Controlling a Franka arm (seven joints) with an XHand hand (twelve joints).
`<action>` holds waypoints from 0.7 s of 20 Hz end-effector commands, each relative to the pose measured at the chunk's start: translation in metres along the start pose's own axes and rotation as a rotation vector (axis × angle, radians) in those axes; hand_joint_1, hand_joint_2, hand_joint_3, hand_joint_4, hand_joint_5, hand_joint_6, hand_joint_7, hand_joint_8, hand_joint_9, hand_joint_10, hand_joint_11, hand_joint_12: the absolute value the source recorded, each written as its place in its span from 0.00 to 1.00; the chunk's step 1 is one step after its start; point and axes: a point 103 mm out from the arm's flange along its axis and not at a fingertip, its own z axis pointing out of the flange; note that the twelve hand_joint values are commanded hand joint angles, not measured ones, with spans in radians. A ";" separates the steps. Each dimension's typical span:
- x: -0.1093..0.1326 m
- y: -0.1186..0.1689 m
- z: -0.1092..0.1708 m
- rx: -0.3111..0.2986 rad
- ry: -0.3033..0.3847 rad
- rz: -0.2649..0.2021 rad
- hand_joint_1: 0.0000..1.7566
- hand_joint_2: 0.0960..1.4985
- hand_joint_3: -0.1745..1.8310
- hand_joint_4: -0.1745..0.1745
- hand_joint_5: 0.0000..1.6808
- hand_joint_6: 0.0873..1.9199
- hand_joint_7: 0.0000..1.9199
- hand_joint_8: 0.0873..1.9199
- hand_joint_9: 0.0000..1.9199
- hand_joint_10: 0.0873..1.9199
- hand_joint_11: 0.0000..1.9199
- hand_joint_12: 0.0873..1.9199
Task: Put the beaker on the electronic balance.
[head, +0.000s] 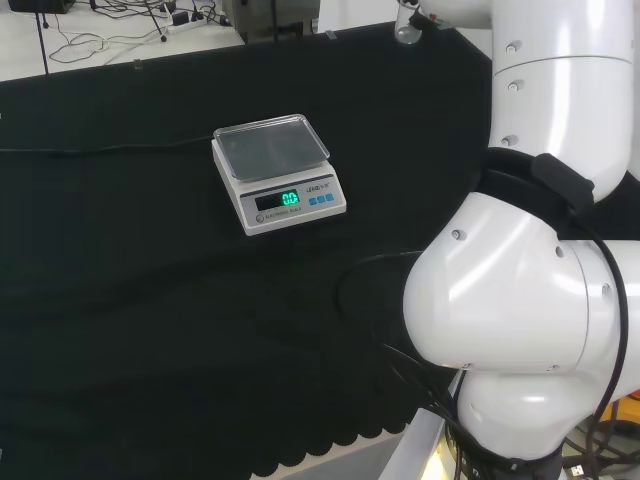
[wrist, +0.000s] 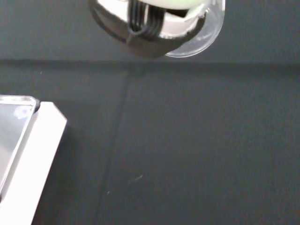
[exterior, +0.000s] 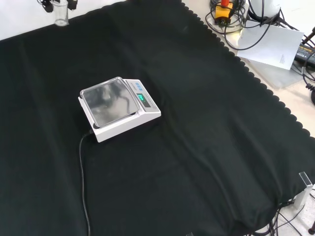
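1. Head view: electronic balance point(head: 277, 172) sits mid-cloth, a white plastic body with a square shiny metal pan and a lit green display on its front face. Black cloth point(head: 150, 330) is matte and lightly creased, with a scalloped near edge. Big glossy white arm links point(head: 520, 300) stand at the view's right, with black cables along them. Near the top, right of centre, the clear glass beaker point(head: 405, 30) hangs above the cloth's far edge, with the hand point(head: 428, 18) at its upper right. Pale floor with loose cables lies behind the bench.

2. Front view: the balance point(exterior: 118, 108) lies left of centre, pan towards the view's left, display towards the right, and a black cord runs from it down the cloth point(exterior: 206, 162). The beaker point(exterior: 61, 17) is at the top left, upright, a clear cylinder held from above by dark parts of the hand point(exterior: 47, 5), well apart from the balance. Off the cloth at the right are a white paper sheet, cables and a yellow and red device.

3. Wrist view: the beaker's point(wrist: 197, 33) clear round base shows close, pressed against the blurred black and white hand point(wrist: 145, 23). A corner of the balance point(wrist: 28, 154) with its shiny pan lies apart from them. Dark cloth point(wrist: 187, 140) has a faint fold line. The fingers appear closed on the beaker, pinching it.
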 end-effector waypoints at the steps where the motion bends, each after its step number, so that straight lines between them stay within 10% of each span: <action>1: 0.034 -0.025 0.064 0.145 0.069 -0.116 0.69 0.75 0.08 0.58 0.56 0.55 0.49 0.55 0.57 0.45 0.59 0.40; 14: 0.063 -0.021 0.067 0.156 0.052 -0.110 0.69 0.75 0.08 0.58 0.56 0.55 0.49 0.55 0.58 0.44 0.59 0.40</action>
